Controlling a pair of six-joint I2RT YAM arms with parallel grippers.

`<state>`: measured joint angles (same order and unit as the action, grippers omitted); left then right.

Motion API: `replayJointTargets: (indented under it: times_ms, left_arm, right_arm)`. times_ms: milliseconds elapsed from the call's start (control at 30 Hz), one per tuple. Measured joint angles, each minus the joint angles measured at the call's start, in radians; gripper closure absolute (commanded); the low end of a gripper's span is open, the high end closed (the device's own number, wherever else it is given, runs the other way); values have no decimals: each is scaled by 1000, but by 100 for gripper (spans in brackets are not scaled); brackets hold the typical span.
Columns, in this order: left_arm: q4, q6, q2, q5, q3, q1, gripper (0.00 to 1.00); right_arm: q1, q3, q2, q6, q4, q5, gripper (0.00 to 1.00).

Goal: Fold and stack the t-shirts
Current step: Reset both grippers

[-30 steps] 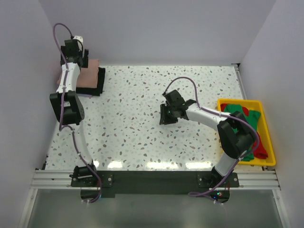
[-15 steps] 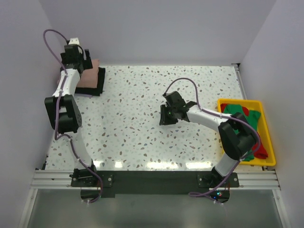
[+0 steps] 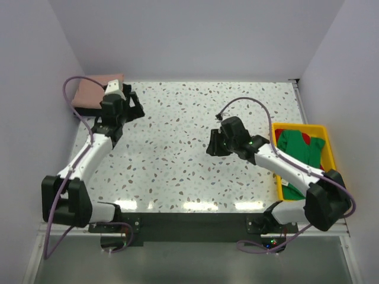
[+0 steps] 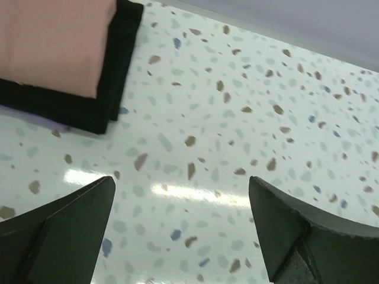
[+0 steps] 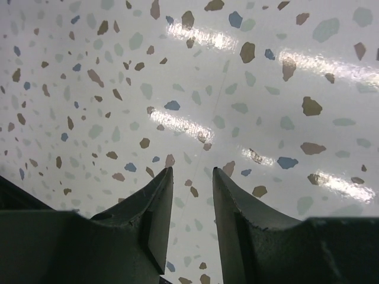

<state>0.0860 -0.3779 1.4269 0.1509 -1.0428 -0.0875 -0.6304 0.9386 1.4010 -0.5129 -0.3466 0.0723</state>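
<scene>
Top external view showed the dusty-pink t-shirt (image 3: 95,92) folded on the black t-shirt (image 4: 112,65) at the tabletop's (image 3: 177,148) far left corner. The left gripper (image 4: 180,183) hung near that stack, jaws wide apart and empty. The right gripper (image 5: 192,171) hovered over mid-tabletop, jaws narrowly apart, holding nothing. A green t-shirt (image 3: 299,154) and a red t-shirt (image 3: 306,137) lay in the yellow bin (image 3: 299,126).

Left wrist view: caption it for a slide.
Open left hand over the speckled table; at upper left, a folded pink t-shirt lies on a black t-shirt.
</scene>
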Motion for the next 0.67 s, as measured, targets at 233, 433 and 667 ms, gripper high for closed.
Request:
replayJointTargets:
  times_ms: [233,433,667]
  left_arm:
    - [-21,-68,-281,16,201,-251,0]
    - [-3,-103,-425,49,315,-536,0]
    - [26,-119,-451,72,336,-732,0]
  right_arm:
    - [0,-60,-272,1,-27,-68,60]
    - [0,-85,-402,1,-96,-116,59]
    - [0,-113,-539,3,-162,-166,60]
